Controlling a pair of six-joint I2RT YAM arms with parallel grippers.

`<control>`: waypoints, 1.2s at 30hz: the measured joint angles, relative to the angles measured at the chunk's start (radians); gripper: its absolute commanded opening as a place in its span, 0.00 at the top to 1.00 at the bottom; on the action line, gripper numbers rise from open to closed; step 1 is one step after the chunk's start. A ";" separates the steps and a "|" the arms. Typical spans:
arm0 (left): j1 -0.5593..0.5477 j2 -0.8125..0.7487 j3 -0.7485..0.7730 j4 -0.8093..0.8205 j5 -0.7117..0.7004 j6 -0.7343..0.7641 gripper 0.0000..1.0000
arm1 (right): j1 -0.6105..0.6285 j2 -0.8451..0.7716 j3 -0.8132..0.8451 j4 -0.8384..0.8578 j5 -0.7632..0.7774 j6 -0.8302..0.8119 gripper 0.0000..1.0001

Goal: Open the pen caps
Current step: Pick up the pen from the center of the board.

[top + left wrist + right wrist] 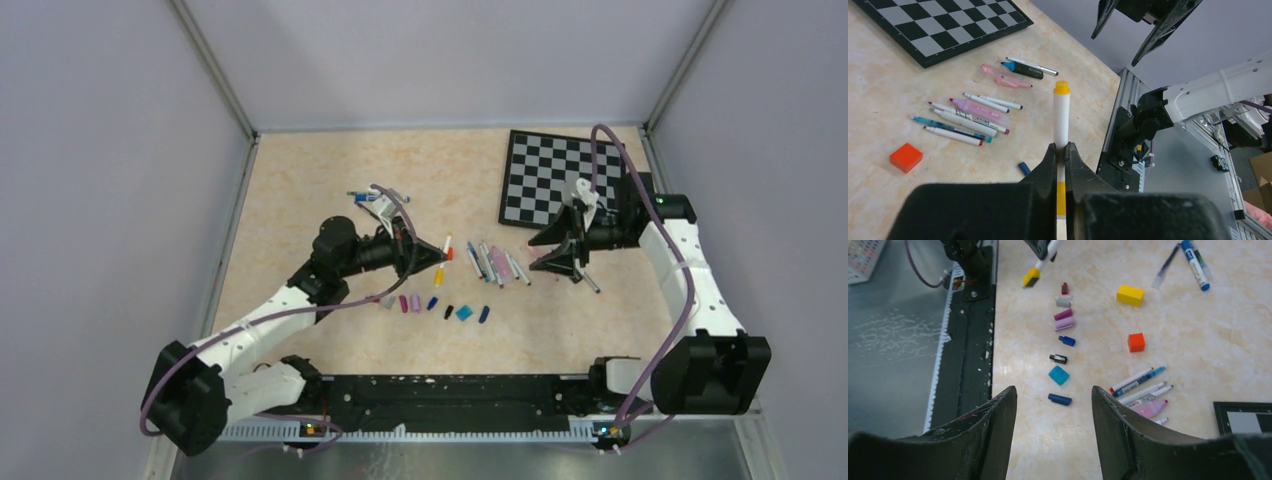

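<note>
Beige marbled tabletop [300, 190], boxed in by grey walls, with a black-and-white chessboard [560, 180] at the upper right of the overhead view. Left gripper [1061, 149] is clenched on a white-barrelled marker with yellow ends [1061, 115], holding it off the table at centre frame. Right gripper [1053, 392] hangs right of centre, jaws spread, nothing between them. In its wrist view a row of short loose plastic caps [1064, 316] in grey, purple, pink, blue, black and cyan lies up the middle. The cluster of thin pens [1140, 387] rests near it at lower right.
</note>
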 measured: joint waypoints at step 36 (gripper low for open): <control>-0.398 0.290 0.166 0.110 -0.406 0.025 1.00 | 0.201 -0.128 -0.325 1.220 0.039 1.604 0.67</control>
